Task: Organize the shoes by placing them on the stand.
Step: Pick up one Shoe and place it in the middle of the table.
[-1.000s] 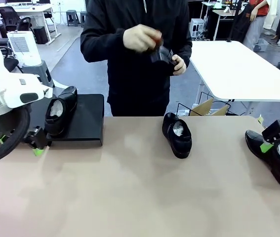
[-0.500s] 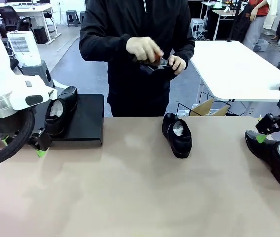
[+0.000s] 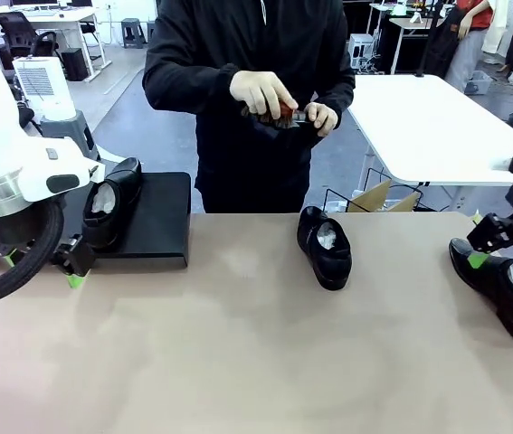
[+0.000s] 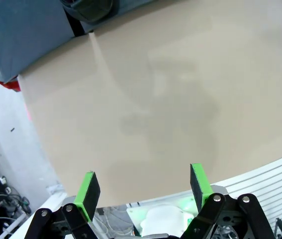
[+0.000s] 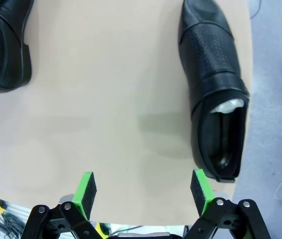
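Left tool (image 4: 142,185) and right tool (image 5: 143,191) are both spread wide, with nothing gripped. One shoe (image 3: 111,201) is already set on the stand (image 3: 161,217). A second shoe (image 3: 326,246) lies mid-surface (image 3: 238,344), and a third shoe (image 3: 500,289) lies at the right edge, just under the right tool.

A slip is judged likely if the glossy third shoe is pinched at its rounded toe. If it is nudged by a descending finger, it could be pushed off the edge it lies against.

From the right wrist view it can be told that the third shoe sits off to one side of the jaws, not between them, which the front view leaves unclear. Free room on the stand beside the first shoe is given by the front view. Bare surface below the left tool is given by its wrist view.
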Available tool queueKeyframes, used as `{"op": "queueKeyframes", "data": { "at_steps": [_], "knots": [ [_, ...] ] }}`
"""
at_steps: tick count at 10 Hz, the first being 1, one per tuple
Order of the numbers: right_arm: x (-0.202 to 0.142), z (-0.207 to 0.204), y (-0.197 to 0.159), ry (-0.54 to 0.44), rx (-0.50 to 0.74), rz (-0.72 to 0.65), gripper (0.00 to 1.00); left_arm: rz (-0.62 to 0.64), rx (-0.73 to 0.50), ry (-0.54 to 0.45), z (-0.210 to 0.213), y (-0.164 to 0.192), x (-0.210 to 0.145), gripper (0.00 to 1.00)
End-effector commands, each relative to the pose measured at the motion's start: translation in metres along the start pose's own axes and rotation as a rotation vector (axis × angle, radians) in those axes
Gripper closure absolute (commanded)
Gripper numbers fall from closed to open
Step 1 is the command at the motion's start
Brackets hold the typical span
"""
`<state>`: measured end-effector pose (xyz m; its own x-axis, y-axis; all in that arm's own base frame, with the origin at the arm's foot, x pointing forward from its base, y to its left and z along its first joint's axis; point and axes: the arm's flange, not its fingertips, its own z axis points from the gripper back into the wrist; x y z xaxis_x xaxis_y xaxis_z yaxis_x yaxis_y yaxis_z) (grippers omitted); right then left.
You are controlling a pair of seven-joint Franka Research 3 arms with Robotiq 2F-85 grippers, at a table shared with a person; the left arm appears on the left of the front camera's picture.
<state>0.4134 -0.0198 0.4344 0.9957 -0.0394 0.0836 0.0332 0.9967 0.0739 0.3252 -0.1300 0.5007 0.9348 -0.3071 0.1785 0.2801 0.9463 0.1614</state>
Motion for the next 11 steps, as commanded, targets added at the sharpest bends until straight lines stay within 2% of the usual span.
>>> {"op": "queueKeyframes", "data": {
  "at_steps": [1,3,5,6,7,8,9,11],
  "knots": [
    [0.032,-0.025,0.029,0.128,0.017,0.032,0.0,0.014,-0.014,-0.01,-0.001,0.0,0.0,0.06],
    [0.04,-0.039,0.04,0.135,-0.054,0.013,0.0,0.014,-0.014,-0.01,-0.001,0.0,0.0,0.06],
    [0.054,-0.04,0.028,0.164,-0.06,-0.015,0.0,0.014,-0.014,-0.01,-0.001,0.0,0.0,0.06],
    [0.059,-0.035,0.025,0.131,-0.061,-0.042,0.0,0.014,-0.014,-0.01,-0.001,0.0,0.0,0.06],
    [0.043,-0.051,0.037,0.143,-0.026,0.012,0.0,0.014,-0.014,-0.01,-0.001,0.0,0.0,0.06],
    [0.051,-0.046,0.03,0.136,-0.026,-0.009,0.0,0.014,-0.014,-0.01,-0.001,0.0,0.0,0.06],
    [0.058,-0.055,0.022,0.15,-0.077,-0.038,0.0,0.014,-0.014,-0.01,-0.001,0.0,0.0,0.06],
    [0.078,-0.058,-0.016,0.149,-0.09,-0.146,0.0,0.014,-0.014,-0.01,-0.001,0.0,0.0,0.06]
  ]
}}
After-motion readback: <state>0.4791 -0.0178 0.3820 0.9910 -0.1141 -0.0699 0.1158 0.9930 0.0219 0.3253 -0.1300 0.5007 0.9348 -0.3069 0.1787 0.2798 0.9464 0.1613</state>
